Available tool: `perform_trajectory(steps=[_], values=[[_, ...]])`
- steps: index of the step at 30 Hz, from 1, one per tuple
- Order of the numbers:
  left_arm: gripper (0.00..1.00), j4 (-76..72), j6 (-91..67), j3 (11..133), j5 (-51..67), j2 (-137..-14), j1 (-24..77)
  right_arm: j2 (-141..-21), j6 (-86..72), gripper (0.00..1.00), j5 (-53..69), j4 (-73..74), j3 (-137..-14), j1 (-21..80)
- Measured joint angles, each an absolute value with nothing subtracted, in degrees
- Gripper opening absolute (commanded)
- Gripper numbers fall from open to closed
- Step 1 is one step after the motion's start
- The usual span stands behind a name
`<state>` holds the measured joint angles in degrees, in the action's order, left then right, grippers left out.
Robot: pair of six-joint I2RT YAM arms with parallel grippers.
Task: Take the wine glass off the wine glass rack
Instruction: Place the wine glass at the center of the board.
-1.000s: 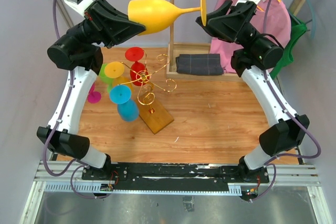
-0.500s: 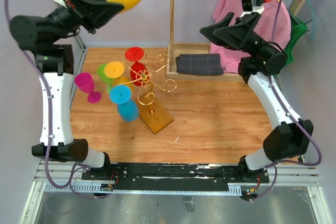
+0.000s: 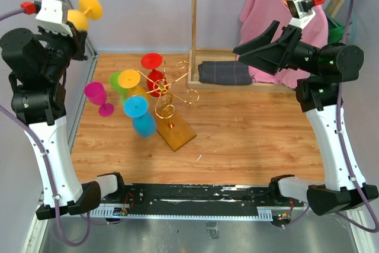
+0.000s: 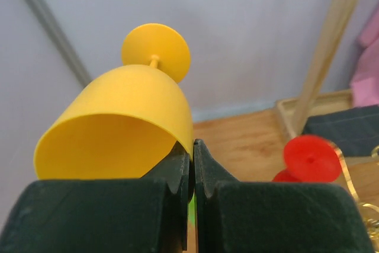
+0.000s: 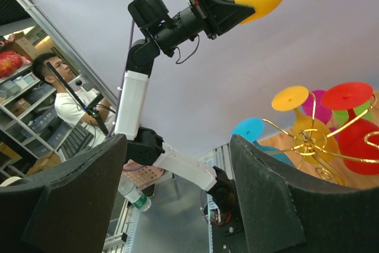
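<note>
Yellow wine glass: off the wine glass rack, held high at far left, well clear of the spiral arms.
Left gripper: jaws pinching the bowl rim, glass lying sideways, foot pointing away.
Right gripper: jaws spread wide, nothing between them, raised at far right.
Progress: removal looks done; what's left, at a guess, is setting the glass down.
Rack load: red, orange, blue, green glasses hang on it; magenta glass stands on the counter beside it.
Surface: wood-plank counter.
Room: grey walls, wooden tray with dark folded cloth, pink garment behind the right arm.
</note>
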<state>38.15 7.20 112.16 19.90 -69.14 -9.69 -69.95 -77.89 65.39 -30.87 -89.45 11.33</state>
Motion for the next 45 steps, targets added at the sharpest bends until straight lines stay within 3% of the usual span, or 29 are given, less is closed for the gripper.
perform_trajectory(steps=[8, 11, 19, 30, 45], values=[[0.0, 49.5, 10.1, 107.2, 2.1, -67.0, -9.7, -68.2, -64.9, 0.85, 66.3, -12.4, -89.6, 11.3], [0.0, 52.7, 9.4, 106.9, -1.1, -66.8, -9.7, -67.4, -60.9, 1.0, 66.2, -6.9, -89.4, 11.2], [0.0, 60.6, 6.8, 97.0, -2.2, -62.1, -10.9, -64.3, -48.8, 0.99, 64.9, 9.4, -88.0, 9.7], [0.0, 63.5, 7.5, 89.7, 9.4, -57.0, -11.1, -68.9, -35.3, 0.99, 60.6, 29.6, -92.3, 6.7], [0.0, 63.1, 11.5, 76.1, 15.7, -50.7, -11.1, -68.7, -31.3, 0.99, 58.2, 35.0, -93.3, 6.6]])
